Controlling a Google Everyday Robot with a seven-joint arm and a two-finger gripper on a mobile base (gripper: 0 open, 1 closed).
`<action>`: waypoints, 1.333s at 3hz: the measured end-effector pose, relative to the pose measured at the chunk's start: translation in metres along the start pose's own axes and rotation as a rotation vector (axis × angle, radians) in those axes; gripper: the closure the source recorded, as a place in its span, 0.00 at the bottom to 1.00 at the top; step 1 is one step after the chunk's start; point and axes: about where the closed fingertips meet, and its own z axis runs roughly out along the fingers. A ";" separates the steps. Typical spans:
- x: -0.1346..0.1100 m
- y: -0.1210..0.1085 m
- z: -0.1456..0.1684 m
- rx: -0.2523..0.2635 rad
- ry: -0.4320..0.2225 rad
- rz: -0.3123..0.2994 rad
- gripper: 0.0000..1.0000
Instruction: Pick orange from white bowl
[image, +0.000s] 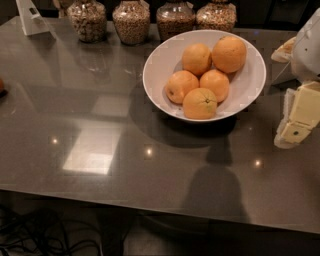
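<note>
A wide, shallow white bowl (248, 90) sits on the grey table at the back, right of centre. It holds five oranges. The largest orange (229, 54), round and smooth, lies at the back right of the bowl. Another orange (199, 103) with a dark stem dimple lies at the front. My gripper (296, 120) hangs at the right edge of the view, to the right of the bowl and outside it, above the table. Its pale yellow fingers (304, 107) point downward. It holds nothing that I can see.
Several glass jars of grain (131, 21) stand in a row behind the bowl along the table's far edge. A white stand (31, 18) is at the back left corner. Cables lie on the floor below the table's front edge at the left.
</note>
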 end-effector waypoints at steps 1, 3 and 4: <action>0.000 0.000 0.000 0.000 0.000 0.000 0.00; -0.007 -0.021 0.007 0.097 -0.106 -0.061 0.00; -0.024 -0.058 0.013 0.211 -0.228 -0.124 0.00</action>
